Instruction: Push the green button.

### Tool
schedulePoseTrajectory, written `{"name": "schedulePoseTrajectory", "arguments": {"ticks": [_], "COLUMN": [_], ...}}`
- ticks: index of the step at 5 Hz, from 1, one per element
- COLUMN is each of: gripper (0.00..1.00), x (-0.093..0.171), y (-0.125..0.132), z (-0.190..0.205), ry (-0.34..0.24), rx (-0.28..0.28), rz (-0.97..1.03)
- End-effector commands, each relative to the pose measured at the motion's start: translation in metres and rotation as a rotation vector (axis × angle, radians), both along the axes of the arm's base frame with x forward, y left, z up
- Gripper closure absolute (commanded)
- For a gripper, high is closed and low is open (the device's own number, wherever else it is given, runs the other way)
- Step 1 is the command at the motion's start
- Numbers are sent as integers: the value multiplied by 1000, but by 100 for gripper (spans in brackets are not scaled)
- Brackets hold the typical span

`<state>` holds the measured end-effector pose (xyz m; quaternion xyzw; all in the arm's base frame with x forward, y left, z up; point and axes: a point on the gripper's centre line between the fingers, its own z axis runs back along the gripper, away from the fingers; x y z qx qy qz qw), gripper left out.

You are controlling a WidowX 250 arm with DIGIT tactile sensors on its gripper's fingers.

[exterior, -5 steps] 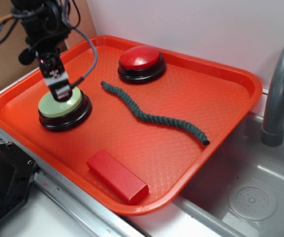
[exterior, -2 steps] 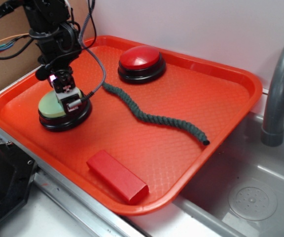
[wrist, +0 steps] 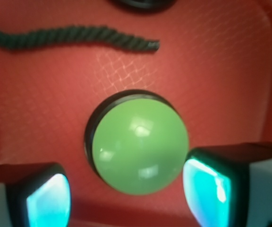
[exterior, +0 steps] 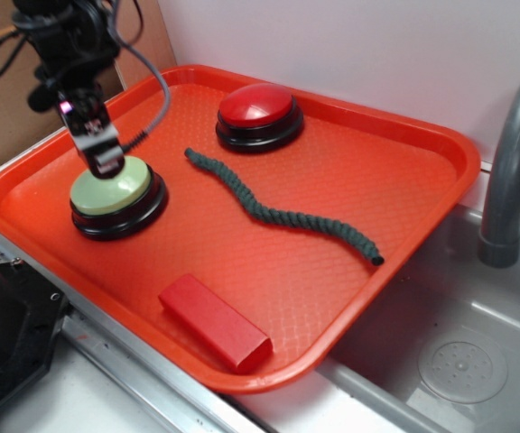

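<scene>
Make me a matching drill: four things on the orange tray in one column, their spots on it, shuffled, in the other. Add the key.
Things:
1. green button
2. red button
3. dark rope
4. red block

Places, exterior view:
A. near front rim
B. back, by the wall
C. left side, under the claw
D. winding across the middle

Pairs: 1-C, 2-B, 3-D, 4-A

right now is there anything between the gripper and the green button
Nothing visible. The gripper sits at the back-left edge of the green button, and the wrist view shows the dome bare between the two fingers. The rope and red block lie well clear.
</scene>
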<state>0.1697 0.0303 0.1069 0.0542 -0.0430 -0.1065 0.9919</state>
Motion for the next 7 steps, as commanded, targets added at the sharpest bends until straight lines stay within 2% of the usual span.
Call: {"name": "schedulePoseTrajectory", "arguments": {"ticks": [1,2,3,6,7], "gripper": [0,0,0,0,0], "x": [11,19,25,22,22], "y": [8,11,8,12,13], "z": [-1,-29,-50,-65,-55], "ry": [-40,-1,49,87,80], "rx": [-1,24,17,-19,-27], "rz": [33,43,42,35,44]}}
